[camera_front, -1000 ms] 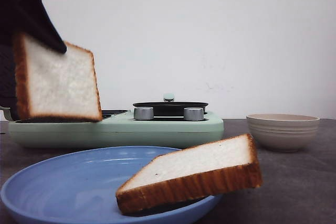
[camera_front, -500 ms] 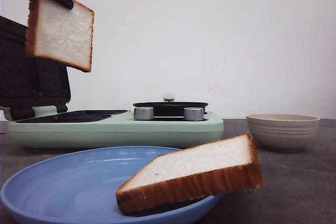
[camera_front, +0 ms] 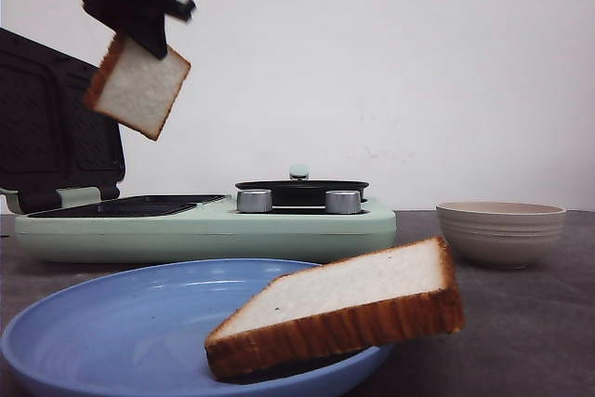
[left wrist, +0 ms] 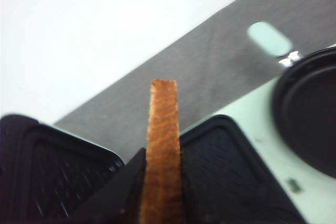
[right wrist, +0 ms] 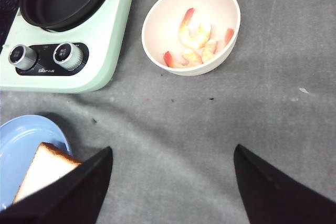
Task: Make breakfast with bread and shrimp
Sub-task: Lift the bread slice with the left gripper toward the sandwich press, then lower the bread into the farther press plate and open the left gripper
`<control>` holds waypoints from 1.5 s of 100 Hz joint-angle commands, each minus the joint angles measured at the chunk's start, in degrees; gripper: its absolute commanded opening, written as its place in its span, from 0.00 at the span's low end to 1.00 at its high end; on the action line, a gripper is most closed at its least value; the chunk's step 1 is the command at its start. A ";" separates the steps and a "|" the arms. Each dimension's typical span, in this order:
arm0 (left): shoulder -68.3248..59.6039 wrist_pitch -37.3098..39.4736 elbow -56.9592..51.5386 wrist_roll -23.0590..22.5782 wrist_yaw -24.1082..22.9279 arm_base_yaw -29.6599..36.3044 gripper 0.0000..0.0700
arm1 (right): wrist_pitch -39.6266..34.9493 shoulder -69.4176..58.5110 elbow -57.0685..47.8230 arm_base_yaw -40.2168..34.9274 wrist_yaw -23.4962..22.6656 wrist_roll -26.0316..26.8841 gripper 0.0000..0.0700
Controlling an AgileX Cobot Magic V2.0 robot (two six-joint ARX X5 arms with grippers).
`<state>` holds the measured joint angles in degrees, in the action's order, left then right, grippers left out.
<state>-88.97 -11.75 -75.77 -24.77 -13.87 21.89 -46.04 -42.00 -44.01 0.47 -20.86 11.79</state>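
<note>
My left gripper (camera_front: 141, 36) is shut on one slice of bread (camera_front: 138, 86) and holds it high above the open sandwich plate (camera_front: 130, 206) of the green breakfast maker. In the left wrist view the slice's crust edge (left wrist: 163, 145) stands between the black fingers (left wrist: 121, 187). The other slice of bread (camera_front: 344, 309) leans on the rim of the blue plate (camera_front: 112, 323); it also shows in the right wrist view (right wrist: 42, 169). The shrimp (right wrist: 197, 40) lie in the beige bowl (right wrist: 157, 19). My right gripper (right wrist: 173, 153) is open and empty above the grey table.
The green breakfast maker (camera_front: 204, 230) stands behind the plate, its black lid (camera_front: 56, 127) raised at the left, a black pan (camera_front: 302, 191) and two knobs (camera_front: 253, 200) at its right. The bowl (camera_front: 500, 230) sits on the table at the right.
My left gripper has carried its bread slice up and farther away, from low at the left to high above the sandwich plate. The other slice, plate and bowl have not moved.
</note>
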 commanded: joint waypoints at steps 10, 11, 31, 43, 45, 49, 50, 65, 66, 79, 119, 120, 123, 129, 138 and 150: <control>-6.64 2.80 -4.39 -8.81 -4.39 0.33 0.00 | 0.57 -0.22 -0.74 0.04 -0.11 -0.74 0.65; -6.97 2.95 -4.55 -9.09 -4.44 0.35 0.00 | 0.57 -0.22 -0.74 0.04 -0.11 -0.76 0.65; -12.37 4.35 -6.29 -12.63 -5.68 0.46 0.00 | 0.55 -0.22 -0.74 0.04 -0.09 -0.96 0.65; -14.78 5.79 -6.29 -15.02 -7.65 0.79 0.00 | 0.50 -0.22 -0.74 0.04 -0.07 -1.44 0.65; -15.19 5.97 -6.29 -15.26 -7.87 0.87 0.00 | 0.48 -0.22 -0.74 0.04 -0.09 -1.44 0.65; -15.98 6.36 -6.29 -15.61 -8.44 1.05 0.00 | 0.42 -0.22 -0.74 0.04 -0.09 -1.44 0.65; -16.13 6.49 -6.29 -15.69 -8.55 1.09 0.00 | 0.39 -0.22 -0.74 0.04 -0.09 -1.44 0.65; -18.16 7.21 -6.29 -16.81 -9.11 1.51 0.00 | -0.13 -0.22 -0.74 0.04 -0.11 -1.51 0.65; -18.27 7.17 -6.29 -16.81 -9.14 1.53 0.00 | -0.15 -0.22 -0.74 0.04 -0.11 -1.53 0.65; -18.97 7.08 -6.29 -16.83 -9.79 1.66 0.00 | -0.74 -0.22 -0.74 0.04 -0.11 -1.57 0.65; -18.97 7.08 -6.29 -17.90 -10.58 1.36 0.00 | -1.18 -0.22 -0.74 0.04 -0.11 -1.77 0.65; -18.97 7.08 -6.29 -17.90 -10.62 1.36 0.00 | -1.18 -0.22 -0.74 0.04 -0.11 -1.77 0.65; -18.97 7.08 -6.29 -17.88 -10.75 1.31 0.00 | -1.18 -0.22 -0.74 0.04 -0.11 -1.77 0.65; -19.08 7.13 -6.29 -17.90 -10.75 1.20 0.00 | -1.18 -0.22 -0.74 0.04 -0.11 -1.77 0.65; -19.41 7.06 -6.29 -18.12 -10.78 1.20 0.00 | -1.18 -0.22 -0.74 0.04 -0.11 -1.84 0.65; -19.85 6.80 -6.29 -18.38 -10.78 1.22 0.00 | -1.18 -0.22 -0.74 0.04 -0.11 -1.97 0.65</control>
<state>-107.11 -5.43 -80.38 -42.48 -24.21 22.92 -47.35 -42.00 -44.01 0.47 -20.86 10.66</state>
